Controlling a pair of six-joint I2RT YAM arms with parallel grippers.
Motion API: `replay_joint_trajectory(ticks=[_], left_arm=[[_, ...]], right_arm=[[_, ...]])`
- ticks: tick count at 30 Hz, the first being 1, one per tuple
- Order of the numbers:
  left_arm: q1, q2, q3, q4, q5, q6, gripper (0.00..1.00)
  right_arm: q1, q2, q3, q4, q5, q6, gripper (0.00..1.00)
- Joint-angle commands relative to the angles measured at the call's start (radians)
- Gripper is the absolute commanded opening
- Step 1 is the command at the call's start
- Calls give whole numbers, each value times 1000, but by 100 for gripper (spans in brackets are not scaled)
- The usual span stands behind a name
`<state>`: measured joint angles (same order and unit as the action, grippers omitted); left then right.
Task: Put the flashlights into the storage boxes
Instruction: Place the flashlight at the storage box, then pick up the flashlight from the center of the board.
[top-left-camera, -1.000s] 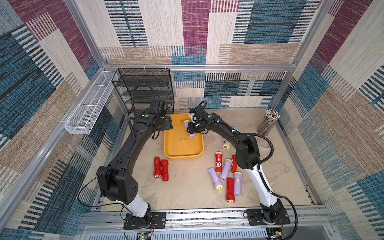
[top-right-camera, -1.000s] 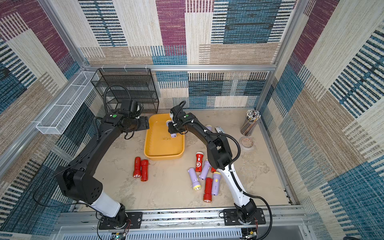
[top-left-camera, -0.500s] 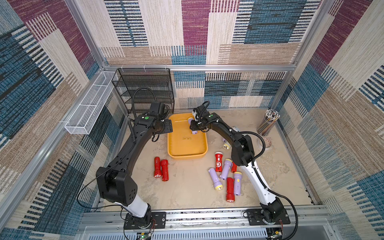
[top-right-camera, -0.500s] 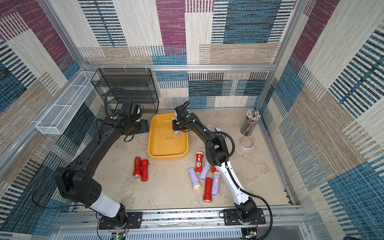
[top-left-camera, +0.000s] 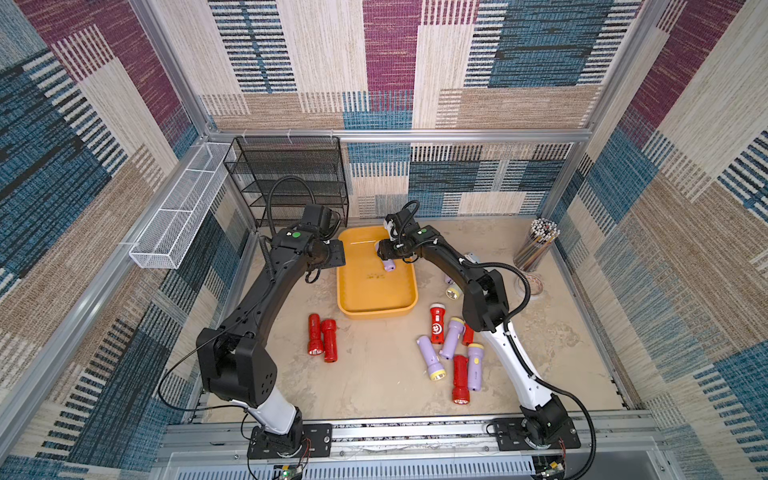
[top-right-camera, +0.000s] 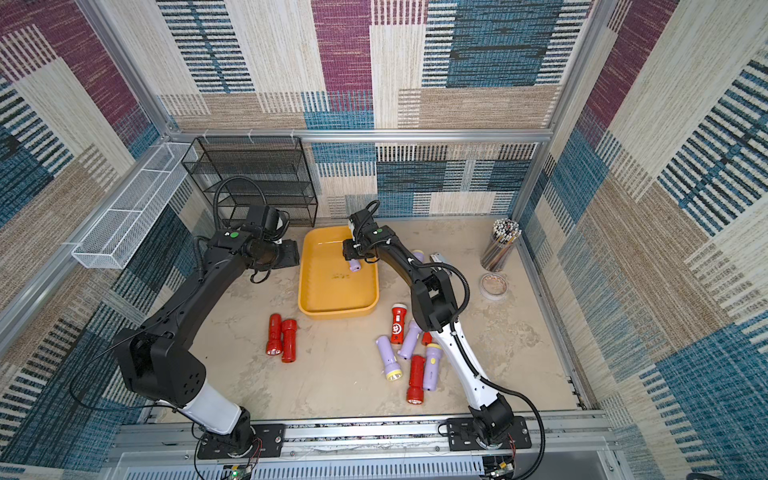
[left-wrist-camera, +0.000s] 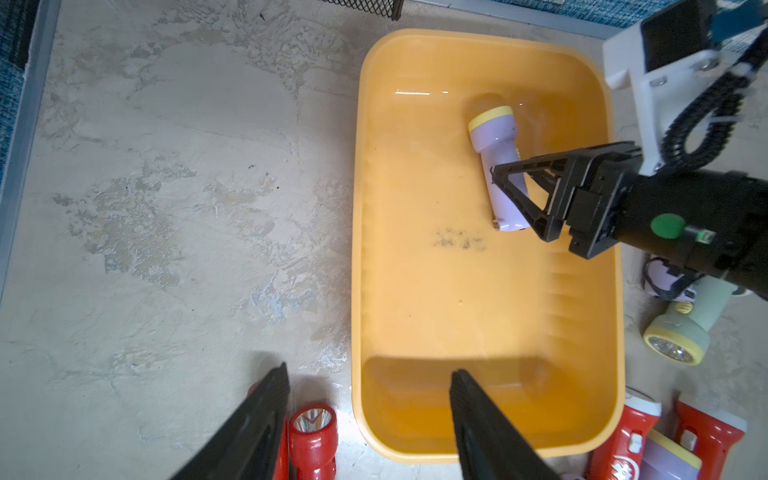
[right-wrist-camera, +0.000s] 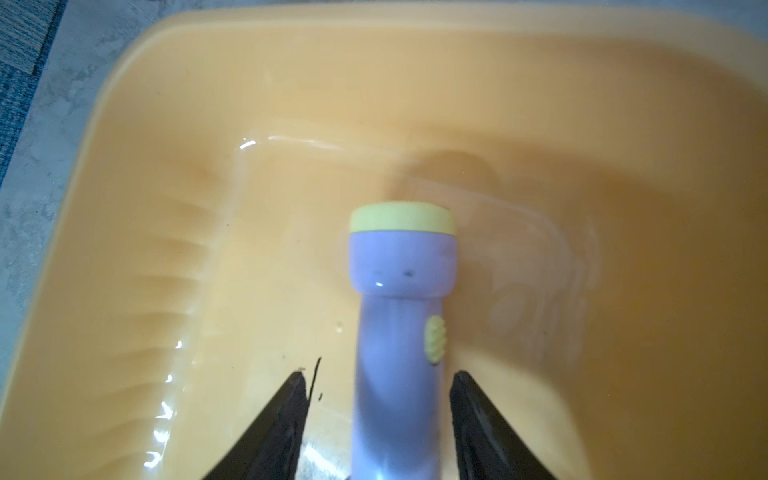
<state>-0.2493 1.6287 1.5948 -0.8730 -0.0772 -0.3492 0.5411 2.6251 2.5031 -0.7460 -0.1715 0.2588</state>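
Flashlights were distributed as follows: we found one stubby lilac plastic flashlight with a pale yellow head (right-wrist-camera: 399, 316) inside the shallow yellow-orange rectangular plastic tray (left-wrist-camera: 358, 249), toward its far end, while two red plastic flashlights (top-left-camera: 322, 338) lay side by side on the beige tabletop (top-left-camera: 374, 382) left of the tray's near end and a mixed group of red and lilac flashlights (top-left-camera: 451, 353) lay right of it. We noted the right gripper (right-wrist-camera: 378, 376) straddling the lilac barrel, jaws parted with a gap showing, applying no grip. We noted the left gripper (left-wrist-camera: 369, 371) at the tray's left side, jaws wide, holding nothing.
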Motion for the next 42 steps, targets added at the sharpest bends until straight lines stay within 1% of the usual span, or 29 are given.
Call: replay_joint_trajectory(ticks=[1, 4, 5, 6, 7, 9, 10, 13, 16, 22, 27, 32, 36, 42], left_arm=[[2, -9, 5, -28, -8, -2, 66], [1, -31, -16, -40, -14, -14, 66], [1, -41, -28, -45, -25, -25, 66], [1, -55, -46, -47, -36, -38, 66], [1, -67, -65, -50, -45, -51, 65], [1, -101, -121, -54, -52, -84, 65], [0, -115, -150, -53, -47, -101, 64], [-8, -158, -253, -54, -17, -154, 62], [-38, -196, -350, -54, -13, -207, 61], [-127, -247, -477, -52, -58, -297, 59], [-206, -295, -576, -45, -133, -399, 58], [-240, -274, -642, -12, -134, -457, 58], [-243, -237, -705, 64, -99, -487, 57], [-243, -188, -732, 113, -88, -494, 55]], right_arm=[[1, -62, 13, 14, 20, -44, 62], [1, -114, 11, -12, 21, -78, 68], [0, -133, 5, -21, 25, -87, 71], [-1, -160, -12, -25, 29, -94, 86], [-1, -185, -34, -26, 35, -95, 92], [0, -238, -86, -31, 53, -94, 95], [0, -258, -104, -38, 61, -93, 100], [-1, -318, -164, -69, 80, -97, 100], [-1, -397, -256, -75, 94, -99, 100], [-1, -540, -432, -55, 99, -119, 100], [0, -621, -539, -31, 85, -125, 100], [-1, -679, -624, -10, 69, -126, 100], [-2, -720, -679, 5, 67, -127, 100], [-11, -766, -739, 17, 74, -132, 100]])
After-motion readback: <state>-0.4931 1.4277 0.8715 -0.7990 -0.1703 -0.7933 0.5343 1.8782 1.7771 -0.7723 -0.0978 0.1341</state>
